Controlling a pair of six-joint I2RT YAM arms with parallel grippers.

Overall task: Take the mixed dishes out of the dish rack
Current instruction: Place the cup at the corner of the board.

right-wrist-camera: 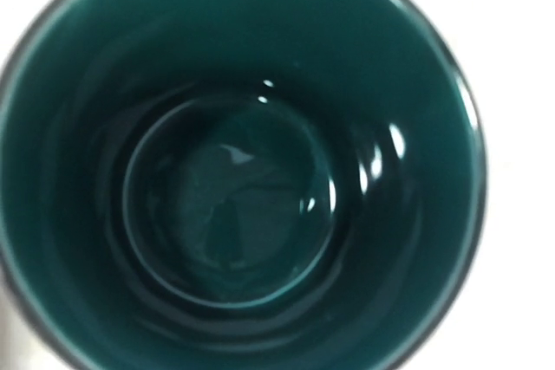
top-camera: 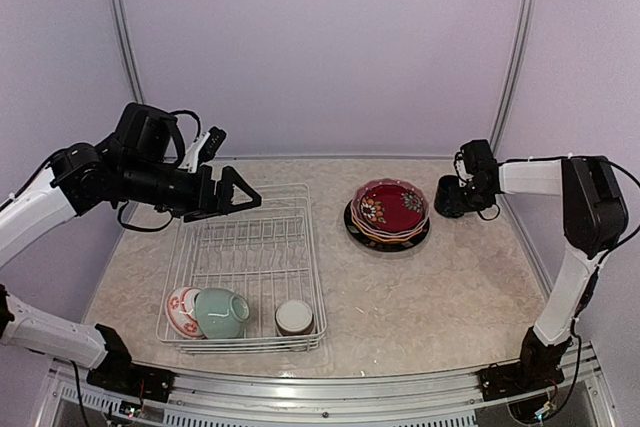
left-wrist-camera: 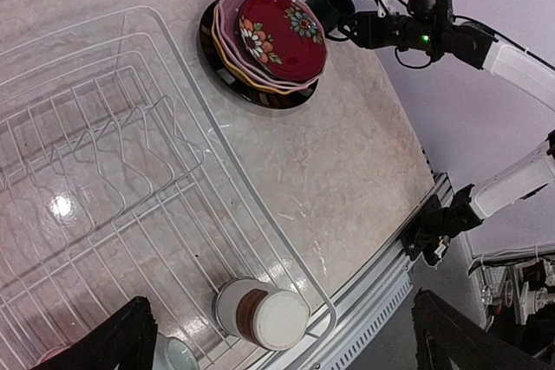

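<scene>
Left fingers [left-wrist-camera: 117, 344]: stood wide apart and held nothing, above the far end of the rack [top-camera: 240, 242]. You had a long reach down to the dishes at its near end, and a tilted descent could have hooked a fingertip in the wires.
Right gripper [top-camera: 452, 193]: sat at the teal cup [left-wrist-camera: 328, 3] on the table. I could not tell whether its fingers were clamped or apart, since the wrist view showed only the cup's inside. Had you pulled away with a finger catching the rim, the cup could have tipped.
Rack: a light wire frame left of centre, with three pieces along its near edge. A snagged finger or a dish dragged against its side could have hauled the whole rack along.
Stack [top-camera: 385, 244]: plates with the red bowl [top-camera: 390, 205] on top, right of the rack. The teal cup stood just beside it, so a sideways nudge could have knocked the cup into the plates.
Patterned bowl [top-camera: 181, 311]: leaned on edge in the near-left corner, touching the green cup [top-camera: 221, 312]. Pulling one could have rolled the other.
Green cup: lay on its side, round and glazed. An off-centre pinch could have squeezed it out of the fingers.
Brown-white cup [left-wrist-camera: 260, 314]: sat against the near wall, so one finger would have had little room there.
</scene>
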